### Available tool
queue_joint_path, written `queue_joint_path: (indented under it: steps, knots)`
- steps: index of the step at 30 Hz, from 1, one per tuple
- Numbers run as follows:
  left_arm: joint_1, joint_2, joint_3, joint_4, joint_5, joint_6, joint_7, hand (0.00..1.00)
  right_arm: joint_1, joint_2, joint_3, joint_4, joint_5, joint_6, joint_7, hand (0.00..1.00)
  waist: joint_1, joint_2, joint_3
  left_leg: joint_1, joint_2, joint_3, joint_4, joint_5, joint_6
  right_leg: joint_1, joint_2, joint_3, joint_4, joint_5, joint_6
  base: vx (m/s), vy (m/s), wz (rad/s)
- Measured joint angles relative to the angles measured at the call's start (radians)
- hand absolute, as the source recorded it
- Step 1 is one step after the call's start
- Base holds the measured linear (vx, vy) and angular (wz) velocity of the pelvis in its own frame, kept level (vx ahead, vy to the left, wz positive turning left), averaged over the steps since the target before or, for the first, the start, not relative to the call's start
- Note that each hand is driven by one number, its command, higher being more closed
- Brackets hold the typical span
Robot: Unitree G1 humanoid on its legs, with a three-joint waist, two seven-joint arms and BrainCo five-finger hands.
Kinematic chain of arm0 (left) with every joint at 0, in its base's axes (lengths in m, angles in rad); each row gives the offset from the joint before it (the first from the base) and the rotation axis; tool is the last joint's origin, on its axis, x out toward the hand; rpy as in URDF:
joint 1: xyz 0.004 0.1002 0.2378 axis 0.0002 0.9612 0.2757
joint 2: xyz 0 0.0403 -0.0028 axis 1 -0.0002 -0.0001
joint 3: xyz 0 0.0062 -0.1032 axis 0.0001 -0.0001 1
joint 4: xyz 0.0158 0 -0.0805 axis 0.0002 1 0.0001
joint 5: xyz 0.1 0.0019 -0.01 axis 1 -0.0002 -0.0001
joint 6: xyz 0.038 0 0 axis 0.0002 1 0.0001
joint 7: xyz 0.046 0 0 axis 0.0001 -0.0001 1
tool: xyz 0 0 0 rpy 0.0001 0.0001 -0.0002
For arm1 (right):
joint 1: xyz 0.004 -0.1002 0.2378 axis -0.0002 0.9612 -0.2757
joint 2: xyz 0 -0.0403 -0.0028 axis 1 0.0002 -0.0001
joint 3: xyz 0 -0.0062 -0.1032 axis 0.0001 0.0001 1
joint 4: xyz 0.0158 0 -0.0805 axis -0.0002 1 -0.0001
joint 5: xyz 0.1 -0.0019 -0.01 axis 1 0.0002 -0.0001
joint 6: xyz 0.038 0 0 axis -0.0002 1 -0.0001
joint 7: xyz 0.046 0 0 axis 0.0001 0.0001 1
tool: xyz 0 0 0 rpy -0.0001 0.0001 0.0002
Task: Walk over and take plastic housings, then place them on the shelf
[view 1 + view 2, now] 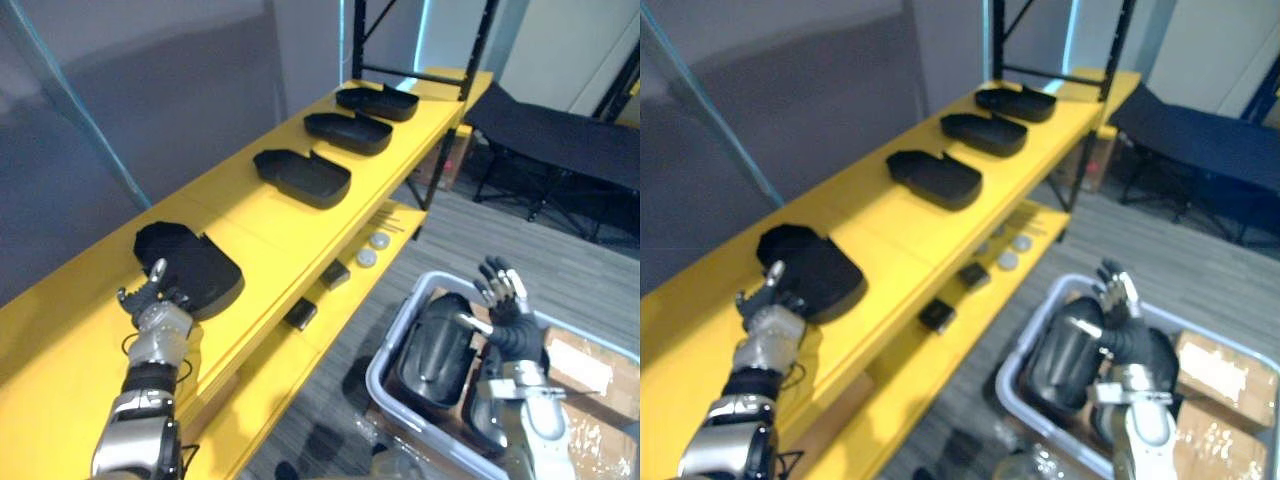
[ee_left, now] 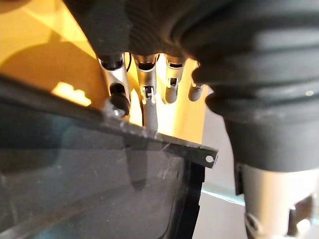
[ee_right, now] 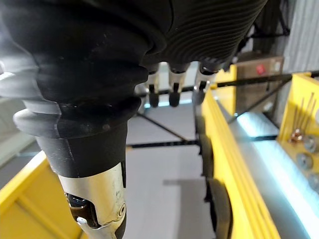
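Our left hand (image 1: 155,305) meets the near rim of the closest plastic housing (image 1: 195,265) on the yellow shelf (image 1: 250,215), at eight o'clock; we cannot tell whether it grips. Our right hand (image 1: 505,305), fingers spread, hovers over the grey bin (image 1: 385,365) at four o'clock.

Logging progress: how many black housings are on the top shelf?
4: nearest black plastic housing by the left hand, second housing mid-shelf, third housing and fourth housing at the far end.

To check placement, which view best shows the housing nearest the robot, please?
Left eye view: the whole housing lies on the yellow shelf at the left hand. Right eye matches; left wrist gives its rim close; right wrist, hard to tell.
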Motion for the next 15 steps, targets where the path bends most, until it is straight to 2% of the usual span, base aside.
queue_joint_path:
  steps: [7, 11, 13, 14, 15]
  knots:
    - [0.013, -0.02, -0.013, -0.011, 0.0, -0.036, 0.038, 0.0, 0.008, 0.019, 0.023, 0.0, -0.018, -0.004, -0.003, 0.0, 0.0, -0.009, -0.014, 0.002, -0.001, -0.002, 0.0, 0.0, 0.0, 0.004, -0.001, -0.003, -0.002, 0.0, 0.0, 0.0, 0.0, 0.0]
    - [0.015, -0.028, -0.029, -0.019, 0.009, -0.081, 0.118, 0.0, 0.022, 0.019, 0.027, 0.0, -0.019, -0.004, -0.009, 0.0, 0.0, -0.012, -0.015, 0.002, -0.001, -0.004, 0.0, 0.0, 0.0, 0.005, -0.001, -0.004, -0.001, 0.0, 0.0, 0.0, 0.0, 0.0]
    - [0.015, -0.037, -0.014, -0.02, 0.035, -0.122, 0.199, 0.0, 0.028, 0.019, 0.043, 0.0, -0.019, -0.008, -0.02, 0.0, -0.001, -0.014, -0.016, 0.002, 0.0, -0.004, 0.0, 0.0, 0.0, 0.005, 0.0, -0.004, -0.002, 0.0, 0.0, 0.0, 0.0, 0.0]
    - [0.015, -0.04, -0.009, -0.02, 0.046, -0.125, 0.211, 0.0, 0.03, 0.02, 0.045, 0.0, -0.019, -0.008, -0.02, 0.0, -0.001, -0.014, -0.017, 0.002, 0.0, -0.004, 0.0, 0.0, 0.0, 0.005, 0.0, -0.004, -0.002, 0.0, 0.0, 0.0, 0.0, 0.0]
    - [0.015, -0.052, 0.022, -0.02, 0.073, -0.154, 0.257, 0.0, 0.036, 0.02, 0.053, 0.001, -0.02, -0.016, -0.02, 0.0, -0.001, -0.016, -0.017, 0.002, 0.0, -0.004, 0.0, 0.0, 0.0, 0.005, 0.0, -0.005, -0.002, 0.0, 0.0, 0.0, 0.0, 0.0]
